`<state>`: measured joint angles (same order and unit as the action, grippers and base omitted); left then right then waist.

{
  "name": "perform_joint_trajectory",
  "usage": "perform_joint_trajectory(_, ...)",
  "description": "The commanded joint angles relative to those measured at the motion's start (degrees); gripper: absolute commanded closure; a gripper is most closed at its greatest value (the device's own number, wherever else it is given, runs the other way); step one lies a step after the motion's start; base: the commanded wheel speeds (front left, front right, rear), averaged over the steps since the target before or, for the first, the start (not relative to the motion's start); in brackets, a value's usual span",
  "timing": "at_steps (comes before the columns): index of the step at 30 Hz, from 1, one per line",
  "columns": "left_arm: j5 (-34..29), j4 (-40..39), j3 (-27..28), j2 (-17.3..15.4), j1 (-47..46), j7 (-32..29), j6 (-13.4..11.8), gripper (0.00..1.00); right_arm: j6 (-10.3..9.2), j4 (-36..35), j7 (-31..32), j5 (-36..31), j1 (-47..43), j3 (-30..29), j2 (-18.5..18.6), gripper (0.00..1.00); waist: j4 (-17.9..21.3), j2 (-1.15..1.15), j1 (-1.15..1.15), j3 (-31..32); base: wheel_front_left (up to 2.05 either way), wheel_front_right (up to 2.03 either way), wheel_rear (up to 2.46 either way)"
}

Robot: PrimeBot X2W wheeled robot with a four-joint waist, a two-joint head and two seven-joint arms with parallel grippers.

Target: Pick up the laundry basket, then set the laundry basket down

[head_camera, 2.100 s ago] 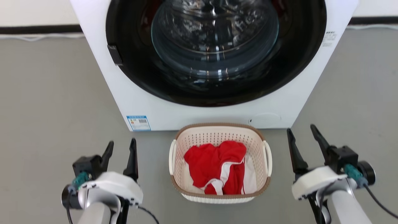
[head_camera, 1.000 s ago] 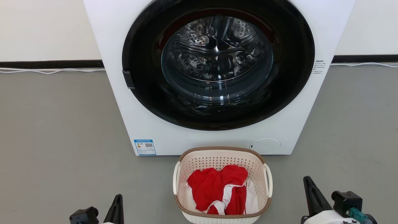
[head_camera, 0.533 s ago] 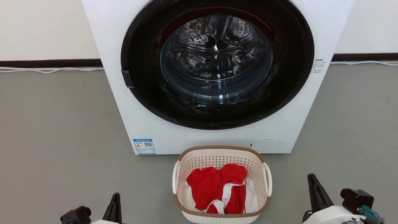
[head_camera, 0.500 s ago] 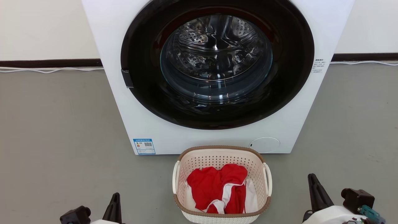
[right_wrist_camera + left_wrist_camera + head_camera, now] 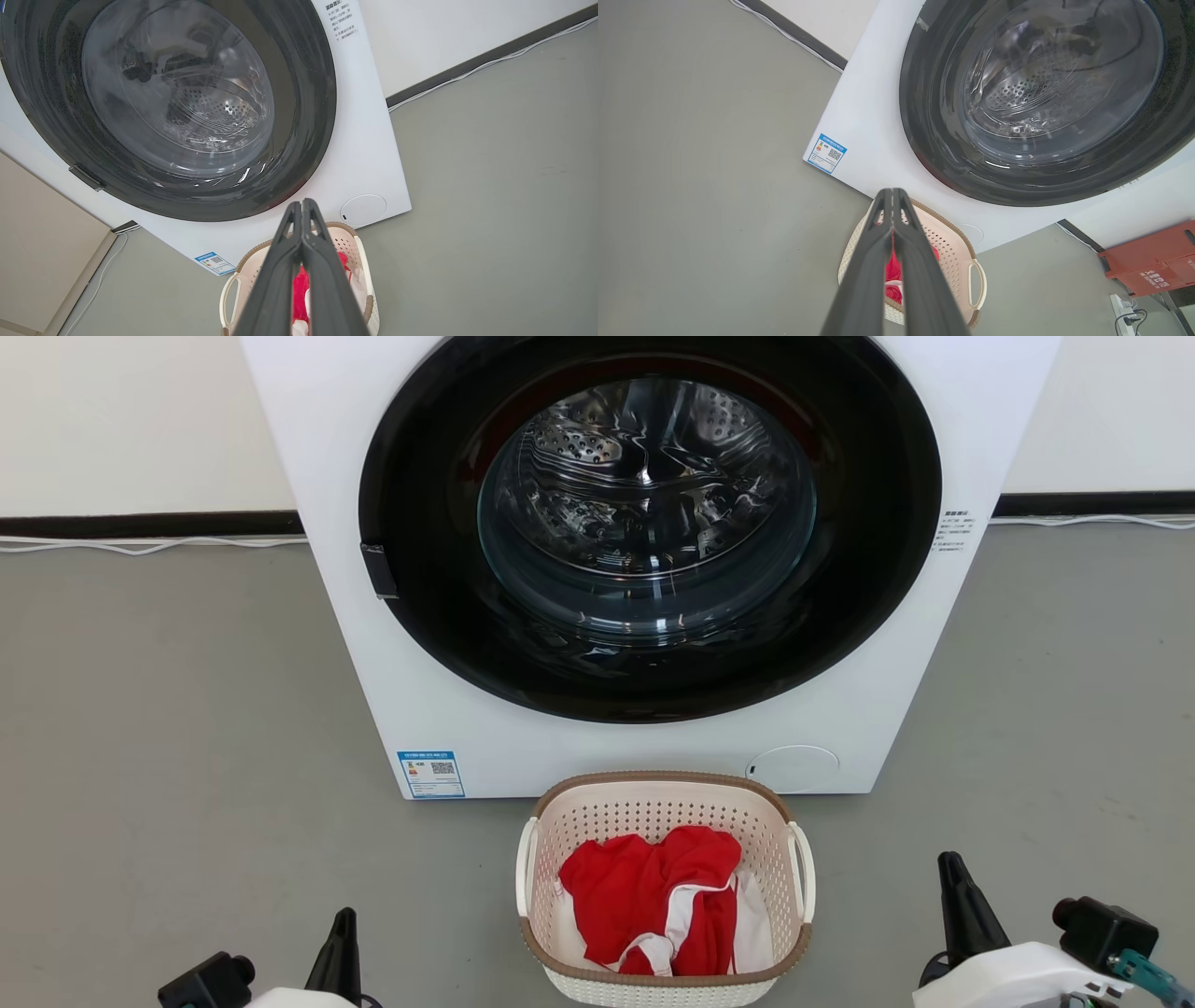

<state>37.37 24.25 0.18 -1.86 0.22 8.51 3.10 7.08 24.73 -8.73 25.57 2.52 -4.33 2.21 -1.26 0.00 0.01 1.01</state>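
Grey floor point(image 5: 168, 709) runs back to a pale wall point(image 5: 140, 420) at 12 o'clock, w/ a dark baseboard point(image 5: 140, 523) and a thin white cable point(image 5: 140, 543) along it. White washing machine point(image 5: 448, 709) stands on the floor at 12 o'clock of the head view. Its round dark door point(image 5: 420, 616) is closed, and the steel drum point(image 5: 644, 476) shows through the glass. Blue label point(image 5: 430, 774) sits at the machine's 7 o'clock corner, and a round white cap point(image 5: 794, 768) near its 5 o'clock corner.

Laundry basket point(image 5: 653, 777) stands upright on the floor at 6 o'clock of the head view, just in front of the machine and approx. centred under the door. Whether it touches the machine I cannot tell. Its brown rim is on top, w/ one white loop handle point(image 5: 521, 868) at its 9 o'clock side and another at 3 o'clock. Inside lie a red garment point(image 5: 644, 887) w/ white trim and a white cloth point(image 5: 754, 924) toward the 3 o'clock side.

Left gripper point(image 5: 892, 196): fingers pressed together, nothing between them. In the head view it is at approx. 8 to 9 o'clock from the basket, apart from it. Right gripper point(image 5: 302, 205): fingers also pressed together, holding nothing. The head view puts it at approx. 4 o'clock from the basket, apart from the handle. Both point toward the machine.

Left wrist view has also a red-orange crate point(image 5: 1153, 256) by the wall, at 4 o'clock of that view.
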Motion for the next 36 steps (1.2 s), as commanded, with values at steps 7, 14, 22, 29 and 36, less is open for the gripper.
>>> perform_joint_trajectory(7, 5.33, -2.35, 1.36, -0.51, -3.23, -1.19, 0.8, 1.0, 0.14, -2.55, 1.38, 6.28, 2.34, -0.14, 0.39, 1.0, 0.1, 0.0, -0.01, -0.09, 0.0, 0.0, 0.0)
perform_joint_trajectory(14, 9.55, -3.02, 1.79, -0.55, -3.51, -2.38, 1.11, 1.0, 0.16, -3.24, 2.56, 11.44, 2.45, -0.31, 0.42, 1.0, 0.2, 0.0, -0.01, -0.19, 0.0, 0.0, 0.0)
perform_joint_trajectory(22, 14.36, -3.78, 2.28, -0.6, -3.82, -3.73, 1.45, 1.0, 0.19, -4.04, 3.91, 17.31, 2.58, -0.51, 0.44, 1.0, 0.31, 0.0, -0.01, -0.29, 0.0, 0.0, 0.0)
perform_joint_trajectory(29, 18.59, -4.45, 2.71, -0.65, -4.09, -4.91, 1.76, 1.0, 0.21, -4.74, 5.09, 22.47, 2.69, -0.68, 0.47, 1.0, 0.41, 0.0, -0.01, -0.39, 0.0, 0.0, 0.0)
perform_joint_trajectory(36, 22.21, -5.03, 3.08, -0.68, -4.32, -5.92, 2.02, 1.0, 0.23, -5.33, 6.1, 26.89, 2.79, -0.83, 0.49, 1.0, 0.5, 0.0, -0.01, -0.47, 0.0, 0.0, 0.0)
